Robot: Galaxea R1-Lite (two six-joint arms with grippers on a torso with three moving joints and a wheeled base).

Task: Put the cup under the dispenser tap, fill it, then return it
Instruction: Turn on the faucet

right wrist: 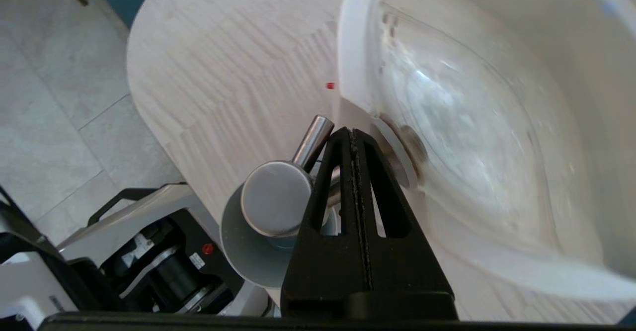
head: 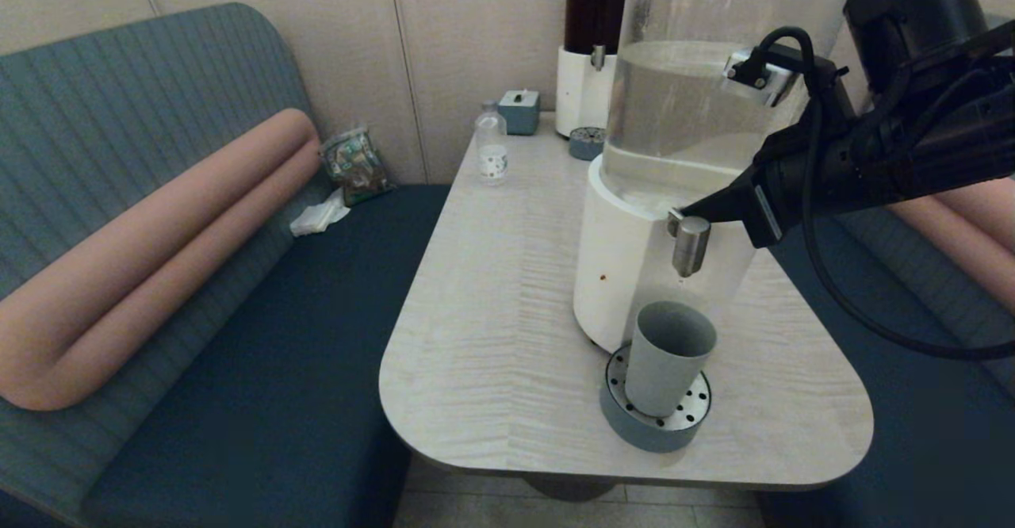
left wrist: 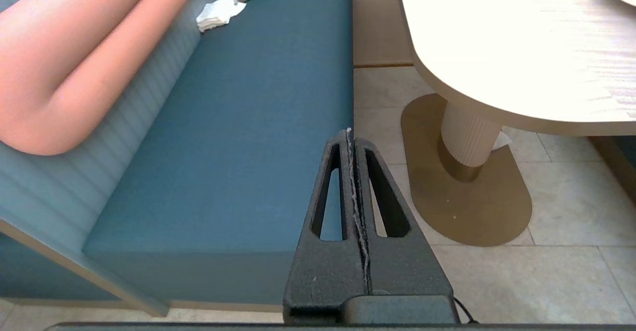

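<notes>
The grey-blue cup [head: 670,357] stands upright on a round perforated drip tray [head: 654,421], directly below the brushed-steel dispenser tap [head: 690,244] of the big clear-tank dispenser [head: 682,100]. My right gripper [head: 687,212] is shut with nothing held, its tip against the rear of the tap beside the white base. The right wrist view shows the right gripper [right wrist: 352,131] next to the tap's round top [right wrist: 276,204] and its thin steel lever [right wrist: 313,139], with the cup [right wrist: 238,251] underneath. My left gripper [left wrist: 350,132] is shut and parked low beside the sofa seat, off the table.
A dark-liquid dispenser [head: 593,44] with its own drip tray [head: 587,143] stands at the back of the table, near a small clear bottle [head: 492,143] and a blue box [head: 519,110]. The table's front edge [head: 634,472] is close to the cup. A blue sofa [head: 262,338] lies left.
</notes>
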